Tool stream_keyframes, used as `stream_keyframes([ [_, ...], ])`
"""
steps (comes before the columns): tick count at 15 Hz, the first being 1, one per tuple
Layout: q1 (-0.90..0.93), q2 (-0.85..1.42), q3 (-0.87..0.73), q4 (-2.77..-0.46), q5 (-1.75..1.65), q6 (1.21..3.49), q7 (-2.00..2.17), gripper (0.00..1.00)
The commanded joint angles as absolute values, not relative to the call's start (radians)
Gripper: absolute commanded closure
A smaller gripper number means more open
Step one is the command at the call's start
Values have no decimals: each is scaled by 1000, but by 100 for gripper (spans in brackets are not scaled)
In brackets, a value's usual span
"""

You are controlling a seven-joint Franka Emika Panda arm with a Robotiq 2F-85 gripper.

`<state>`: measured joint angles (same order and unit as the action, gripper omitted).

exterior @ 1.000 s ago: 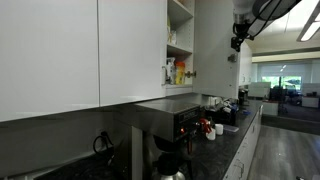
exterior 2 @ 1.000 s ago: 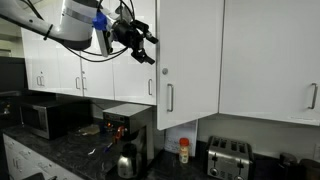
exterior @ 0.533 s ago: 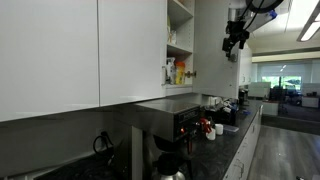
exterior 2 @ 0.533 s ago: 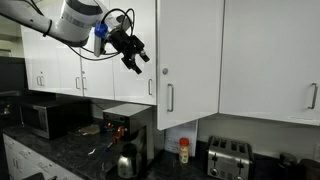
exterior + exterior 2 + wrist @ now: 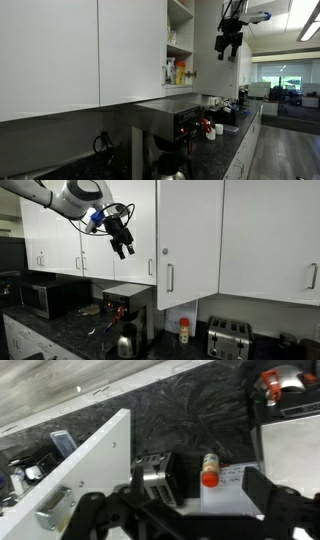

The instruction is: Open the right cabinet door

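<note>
The right cabinet door point(image 5: 190, 240) is tall, narrow and glossy white, with a short silver handle point(image 5: 169, 277) near its lower edge. It stands swung open. In the wrist view its white edge point(image 5: 95, 465) shows with a hinge fitting point(image 5: 50, 507). In an exterior view the cabinet's bare shelves point(image 5: 180, 40) show with bottles on them. My gripper point(image 5: 122, 248) hangs in the air to the left of the door, apart from it, fingers pointing down. It is open and empty, and it also shows in an exterior view point(image 5: 228, 45) and in the wrist view point(image 5: 180, 510).
A wider white door point(image 5: 270, 235) with a matching handle is beside the narrow one. Smaller white doors point(image 5: 60, 240) are farther off. On the dark counter stand a toaster point(image 5: 228, 337), a red-capped bottle point(image 5: 183, 330), a coffee machine point(image 5: 125, 305) and a microwave point(image 5: 45, 298).
My gripper has moved away from the door's edge, down and to the left in an exterior view. The door has not visibly moved.
</note>
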<state>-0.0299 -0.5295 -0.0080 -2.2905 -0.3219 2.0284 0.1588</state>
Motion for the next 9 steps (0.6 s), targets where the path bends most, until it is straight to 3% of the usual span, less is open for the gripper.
stream_keyframes([
  [1,18,-476,-17,-2217,-174,1904,26,0],
  [9,16,-473,3,-2218,-154,1856,16,0],
])
